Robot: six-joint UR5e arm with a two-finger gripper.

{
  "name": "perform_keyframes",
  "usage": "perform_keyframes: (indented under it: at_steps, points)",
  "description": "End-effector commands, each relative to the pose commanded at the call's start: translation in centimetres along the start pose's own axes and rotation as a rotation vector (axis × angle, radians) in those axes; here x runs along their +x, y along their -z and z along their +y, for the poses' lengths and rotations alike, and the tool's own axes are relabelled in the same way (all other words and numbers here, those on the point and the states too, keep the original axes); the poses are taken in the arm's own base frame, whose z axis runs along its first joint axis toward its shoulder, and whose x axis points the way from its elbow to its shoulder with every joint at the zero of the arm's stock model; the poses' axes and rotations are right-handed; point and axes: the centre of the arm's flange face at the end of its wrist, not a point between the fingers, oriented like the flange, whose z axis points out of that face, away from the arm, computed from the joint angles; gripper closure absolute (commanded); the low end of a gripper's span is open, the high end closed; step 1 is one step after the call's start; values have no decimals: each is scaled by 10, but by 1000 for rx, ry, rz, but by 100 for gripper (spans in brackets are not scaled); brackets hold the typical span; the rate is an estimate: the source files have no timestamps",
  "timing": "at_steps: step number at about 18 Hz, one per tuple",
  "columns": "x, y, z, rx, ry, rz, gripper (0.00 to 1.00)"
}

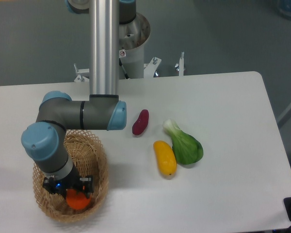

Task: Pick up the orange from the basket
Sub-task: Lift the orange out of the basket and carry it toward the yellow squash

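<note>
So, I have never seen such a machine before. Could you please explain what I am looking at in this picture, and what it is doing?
It is a robot arm of grey tubes and blue joints, seen from one fixed camera above a white table. Its gripper reaches down into a woven basket, right at an orange. Whether the fingers already grip it, I cannot tell. Beside the basket lie a dark red vegetable, a yellow squash and a leafy green vegetable.
</note>
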Motion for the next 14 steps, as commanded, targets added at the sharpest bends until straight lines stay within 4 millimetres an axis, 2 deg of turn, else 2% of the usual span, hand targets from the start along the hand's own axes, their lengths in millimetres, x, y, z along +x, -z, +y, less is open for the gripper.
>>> perform_keyframes:
  at_steps: [3, 6, 10, 12, 14]
  points:
    - [-13, 35, -3, 44, -49, 16, 33]
    - [-41, 66, -1, 43, -101, 25, 33]
    - [-100, 116, 10, 27, -210, 53, 34]
    - [-115, 129, 13, 32, -272, 46, 34]
    - [-148, 150, 14, 60, -301, 21, 34]
